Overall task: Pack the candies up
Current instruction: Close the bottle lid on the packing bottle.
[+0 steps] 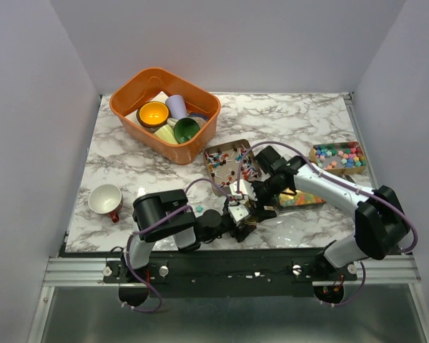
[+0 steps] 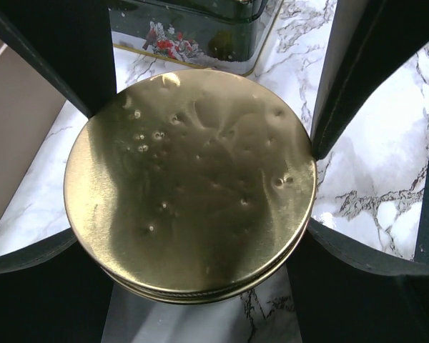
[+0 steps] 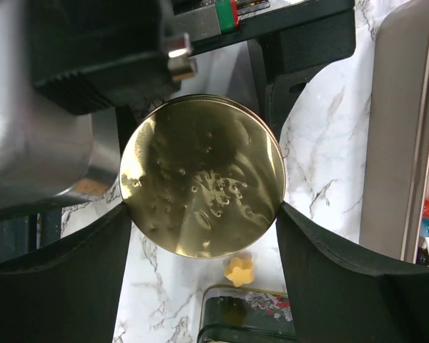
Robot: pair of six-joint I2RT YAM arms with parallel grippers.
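Both grippers meet at the table's front middle on a flat gold disc [image 2: 193, 179], which also shows in the right wrist view [image 3: 200, 186]. My left gripper [image 2: 191, 229] holds its rim from one side and my right gripper [image 3: 204, 207] from the other; in the top view the left gripper [image 1: 239, 214] and right gripper [image 1: 254, 194] nearly touch. Candies lie in three open boxes: lollipops, pastel balls [image 1: 339, 156], glossy orange-yellow bits [image 1: 300, 200]. One yellow star candy [image 3: 239, 271] lies loose under the disc.
A dark painted tin [image 2: 193, 28] stands just beyond the disc, also in the right wrist view [image 3: 250, 318]. An orange basket [image 1: 129, 107] of cups and bowls is at the back left. A red-and-white cup [image 1: 106, 200] stands front left. A small teal candy [image 1: 198, 208] lies loose.
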